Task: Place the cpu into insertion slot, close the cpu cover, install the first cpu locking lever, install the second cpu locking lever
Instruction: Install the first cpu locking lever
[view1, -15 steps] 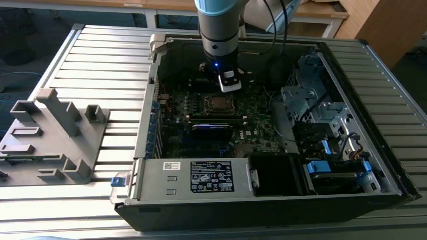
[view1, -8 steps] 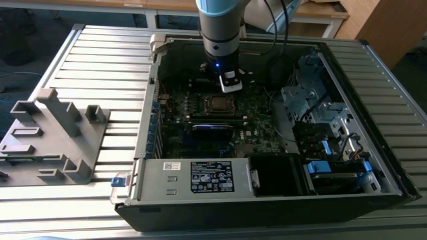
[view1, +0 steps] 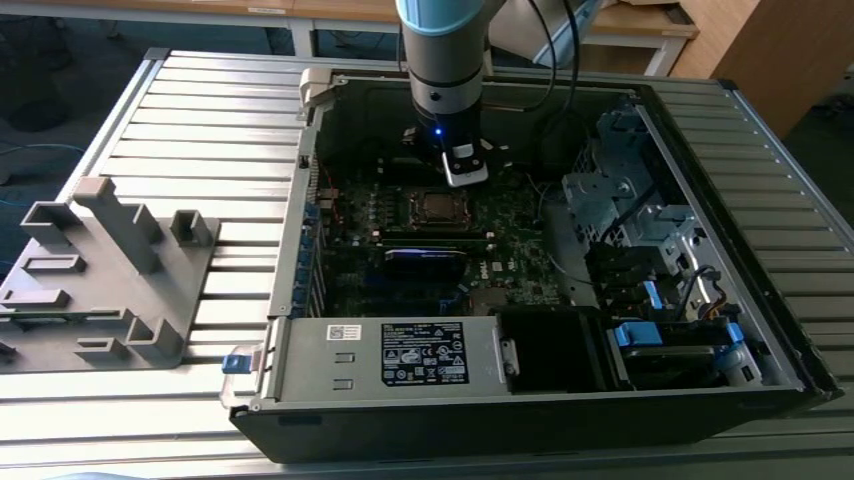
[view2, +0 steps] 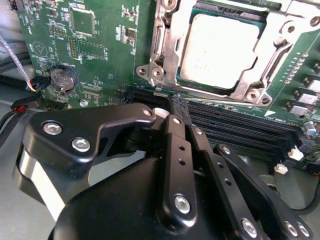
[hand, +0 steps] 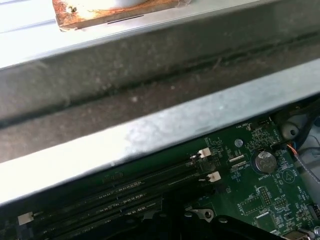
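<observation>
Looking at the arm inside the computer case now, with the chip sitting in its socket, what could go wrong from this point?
1. The cpu lies in the socket with the cpu cover framing it; if the chip is slightly off, pressing the frame could harm the socket.
2. The gripper hangs close above the memory slots; a low move could scrape them.
3. Loose wires lie beside the black linkage and might snag.

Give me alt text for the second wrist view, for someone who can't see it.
The cpu sits in its socket on a green motherboard, with the silvery cpu cover framing it. The black gripper is in the foreground, near a coin cell battery.
</observation>
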